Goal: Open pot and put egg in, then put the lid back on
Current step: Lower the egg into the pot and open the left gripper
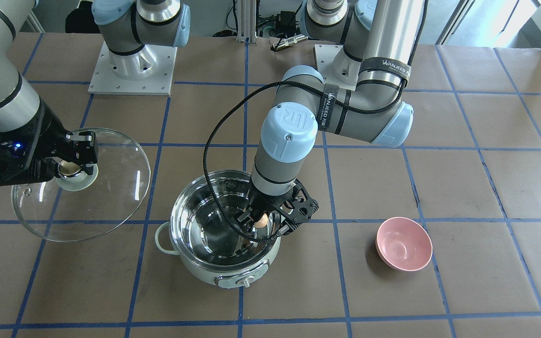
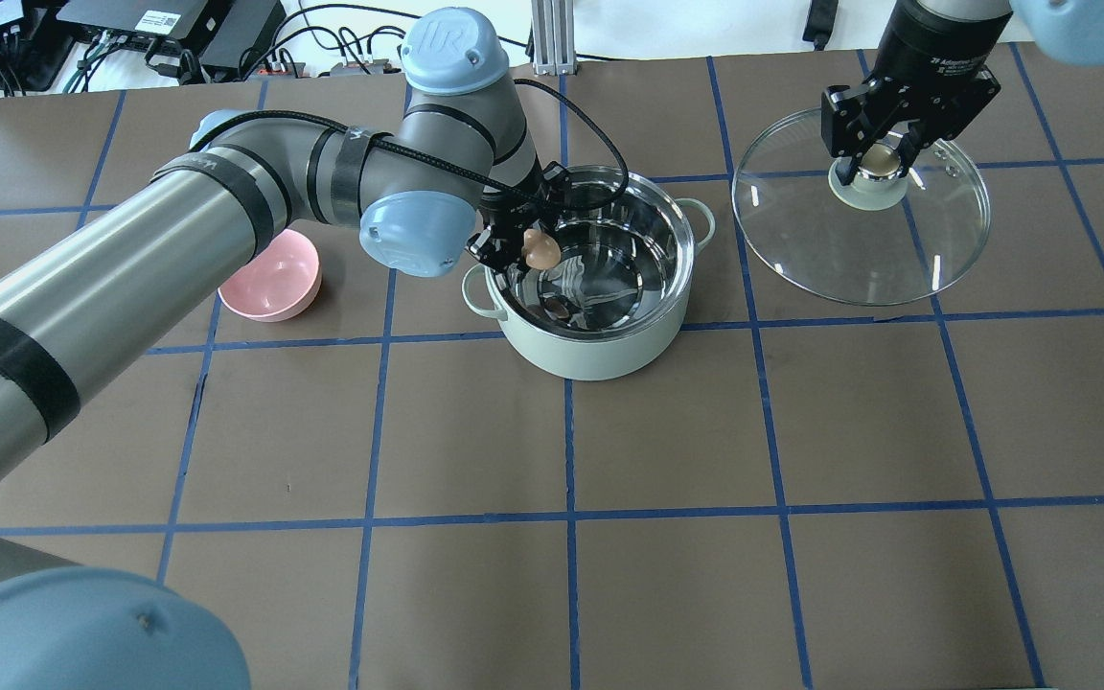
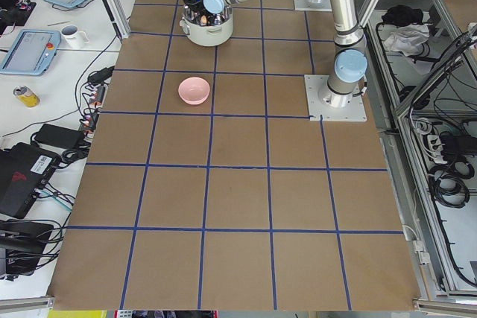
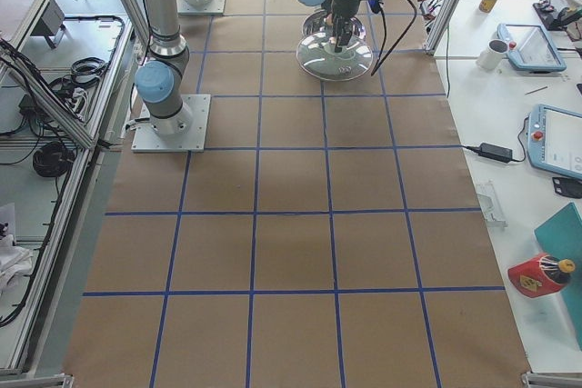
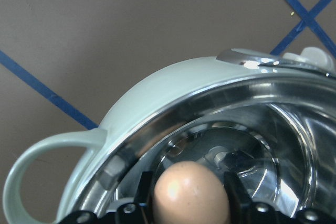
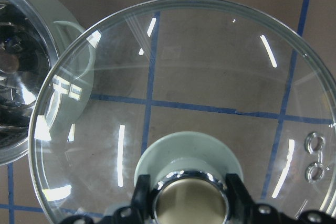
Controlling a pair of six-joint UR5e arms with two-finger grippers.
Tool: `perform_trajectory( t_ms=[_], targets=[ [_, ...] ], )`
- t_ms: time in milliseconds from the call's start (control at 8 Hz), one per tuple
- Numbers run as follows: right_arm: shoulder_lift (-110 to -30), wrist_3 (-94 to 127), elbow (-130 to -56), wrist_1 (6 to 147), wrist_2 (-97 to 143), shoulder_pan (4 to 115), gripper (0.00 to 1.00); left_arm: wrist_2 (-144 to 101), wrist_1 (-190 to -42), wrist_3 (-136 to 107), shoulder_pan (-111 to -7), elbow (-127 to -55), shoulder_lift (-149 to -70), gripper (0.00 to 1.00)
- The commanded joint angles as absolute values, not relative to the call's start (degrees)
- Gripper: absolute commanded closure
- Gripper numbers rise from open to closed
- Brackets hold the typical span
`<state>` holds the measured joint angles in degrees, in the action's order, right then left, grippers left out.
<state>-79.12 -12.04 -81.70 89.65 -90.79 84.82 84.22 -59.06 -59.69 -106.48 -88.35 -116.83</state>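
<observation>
Jaws of the left gripper (image 1: 260, 219) pinch the egg (image 5: 191, 192) just inside the rim of the mint-green pot (image 2: 600, 350), above its steel floor; jaws of the right gripper (image 2: 881, 161) clamp the knob (image 6: 191, 203) of the lid (image 2: 859, 249), well apart from the pot

Let go from this height, the smooth tan oval egg could crack or roll on the hard, mirror-bright curved steel beneath the jaws, and a tighter squeeze could crush its shell; the domed clear glass lid is gripped only by its small round polished knob, so a slip could drop it onto the table (image 2: 609, 575) and chip it
</observation>
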Motion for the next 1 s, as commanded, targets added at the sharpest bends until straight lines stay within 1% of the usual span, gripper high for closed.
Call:
perform_trajectory(
  t_ms=[0,125,250,375,500,625,750,875],
  targets=[
    [-79.10,-12.04,-81.65,89.74,-90.88,84.81,1.00,84.20,-58.89,-60.20,-106.61,-88.24,-117.25,0.57],
    [-79.10,-12.04,-81.65,89.65,-91.23,84.81,1.00,84.20,-58.89,-60.12,-106.61,-88.33,-117.33,0.51],
    [-79.10,-12.04,-81.74,89.65,-91.14,84.81,1.00,84.20,-58.71,-60.12,-106.61,-88.33,-117.33,0.52],
    [-79.10,-12.04,-81.65,89.65,-91.23,84.81,1.00,84.20,-58.62,-60.20,-106.70,-88.24,-117.33,0.51],
    [-79.10,-12.04,-81.74,89.65,-91.23,84.81,1.00,84.03,-58.62,-60.29,-106.70,-88.24,-117.42,0.39],
    [-79.01,-12.04,-81.65,89.65,-91.23,84.81,1.00,83.76,-58.54,-60.29,-106.70,-88.33,-117.60,0.22],
    [-79.01,-12.04,-81.74,89.65,-91.23,84.81,1.00,83.67,-57.23,-60.38,-106.70,-88.33,-118.21,0.00],
    [-79.01,-12.04,-81.74,89.65,-91.23,84.81,1.00,83.58,-56.35,-60.38,-106.70,-88.68,-118.21,0.00]
  ],
)
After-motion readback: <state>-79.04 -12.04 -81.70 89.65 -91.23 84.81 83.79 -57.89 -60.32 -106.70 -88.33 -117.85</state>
